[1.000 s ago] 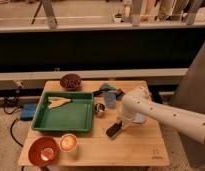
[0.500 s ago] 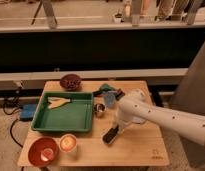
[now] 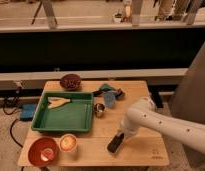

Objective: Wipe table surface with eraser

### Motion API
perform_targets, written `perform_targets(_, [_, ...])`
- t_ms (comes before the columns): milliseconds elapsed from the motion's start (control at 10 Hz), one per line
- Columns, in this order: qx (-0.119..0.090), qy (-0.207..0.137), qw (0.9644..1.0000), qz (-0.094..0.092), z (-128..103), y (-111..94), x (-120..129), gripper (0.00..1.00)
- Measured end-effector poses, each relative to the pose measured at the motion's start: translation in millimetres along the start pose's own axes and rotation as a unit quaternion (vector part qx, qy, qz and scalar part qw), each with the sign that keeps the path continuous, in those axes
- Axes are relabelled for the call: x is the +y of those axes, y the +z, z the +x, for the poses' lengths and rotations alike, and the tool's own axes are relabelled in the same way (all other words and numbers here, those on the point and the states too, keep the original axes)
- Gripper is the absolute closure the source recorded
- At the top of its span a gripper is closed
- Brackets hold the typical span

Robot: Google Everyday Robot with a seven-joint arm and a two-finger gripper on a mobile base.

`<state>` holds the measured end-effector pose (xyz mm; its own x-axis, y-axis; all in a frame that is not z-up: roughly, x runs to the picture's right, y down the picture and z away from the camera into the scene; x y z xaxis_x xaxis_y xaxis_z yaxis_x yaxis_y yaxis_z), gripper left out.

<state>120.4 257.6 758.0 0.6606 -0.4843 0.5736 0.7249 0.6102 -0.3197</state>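
The table surface [image 3: 141, 150] is a light tan wooden top. The eraser [image 3: 114, 143] is a small black oblong block held over it near the front edge, right of centre. My gripper [image 3: 119, 135] is at the end of the white arm, which reaches in from the right. It is shut on the eraser's upper end and holds it over the wood. The arm's wrist hides the fingers.
A green tray [image 3: 71, 117] holding a pale wooden utensil sits left of centre. A red bowl [image 3: 43, 151] and a small cup [image 3: 68, 143] stand at the front left. A dark round bowl [image 3: 70, 81], a teal-and-black object [image 3: 108, 90], a blue cup [image 3: 110, 99] and a small metal cup [image 3: 99, 109] stand farther back.
The gripper and the eraser have moved together toward the table's front edge, passing over the wood.
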Motion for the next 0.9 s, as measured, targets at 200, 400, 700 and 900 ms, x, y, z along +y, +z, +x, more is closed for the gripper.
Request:
perform_targets(200, [0.025,0.012,0.9996,0.000,18.6,-2.4,24.6,1.00])
perform_targets(400, [0.059,0.034,0.9977,0.004,41.0,-13.4,42.9,1.00])
perform_targets(700, [0.101,0.056,0.9933,0.008,64.2,-36.6,48.5,1.00])
perform_targets(900, [0.112,0.061,0.9918,0.006,72.8,-35.1,46.6,1.00])
